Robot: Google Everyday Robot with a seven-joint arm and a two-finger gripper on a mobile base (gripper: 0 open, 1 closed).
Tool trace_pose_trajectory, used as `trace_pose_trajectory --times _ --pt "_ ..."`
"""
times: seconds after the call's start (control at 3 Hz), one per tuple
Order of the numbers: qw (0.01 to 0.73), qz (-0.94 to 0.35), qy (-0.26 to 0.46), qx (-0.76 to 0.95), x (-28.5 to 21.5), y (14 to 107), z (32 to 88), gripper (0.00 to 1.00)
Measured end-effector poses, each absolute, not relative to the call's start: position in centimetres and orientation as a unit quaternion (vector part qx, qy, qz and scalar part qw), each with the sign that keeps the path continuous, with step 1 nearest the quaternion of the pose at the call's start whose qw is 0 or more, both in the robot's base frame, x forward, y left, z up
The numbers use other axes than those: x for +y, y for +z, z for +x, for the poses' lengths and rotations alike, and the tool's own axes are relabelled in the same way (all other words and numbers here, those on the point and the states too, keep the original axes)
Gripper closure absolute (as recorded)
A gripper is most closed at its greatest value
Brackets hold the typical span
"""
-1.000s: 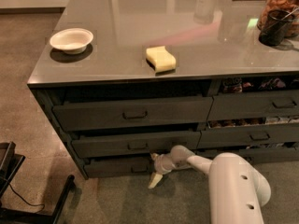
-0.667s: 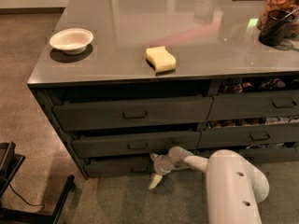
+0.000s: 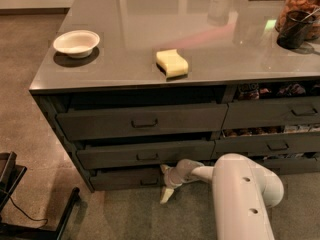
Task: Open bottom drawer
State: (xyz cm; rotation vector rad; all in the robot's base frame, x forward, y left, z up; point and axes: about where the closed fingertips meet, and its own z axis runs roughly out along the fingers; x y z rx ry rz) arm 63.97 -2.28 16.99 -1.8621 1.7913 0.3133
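Note:
The bottom drawer (image 3: 122,178) is the low, thin dark panel at the foot of the left stack, under two taller drawers. Its small loop handle (image 3: 148,182) sits near the panel's middle as seen here. My gripper (image 3: 164,183) is at floor level just right of that handle, against the drawer front. It is open, with one cream finger (image 3: 166,195) pointing down to the floor and the other up by the drawer's top edge. Nothing is held between them. My white arm (image 3: 240,194) reaches in from the lower right.
The grey counter (image 3: 210,59) carries a white bowl (image 3: 76,42), a yellow sponge (image 3: 172,63) and a dark cup (image 3: 292,30) by a snack jar. The right drawer stack (image 3: 272,146) stands ajar with packets inside. A black stand (image 3: 30,209) is at lower left.
My arm's thick forearm has shifted slightly left. The gripper stays at the bottom drawer's handle, and the drawer front has not visibly moved.

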Motion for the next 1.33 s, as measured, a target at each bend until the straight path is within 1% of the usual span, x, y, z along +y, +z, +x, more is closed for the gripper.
trace_pose_trajectory --times 0.33,0.67,1.33 --pt "0.256 -0.69 0.11 0.668 -2.67 16.41 64.01 0.0" --pt "0.243 -0.684 0.118 0.678 -3.19 15.78 63.88 0.19" --pt "0.236 -0.681 0.124 0.682 -3.48 16.65 63.63 0.65"
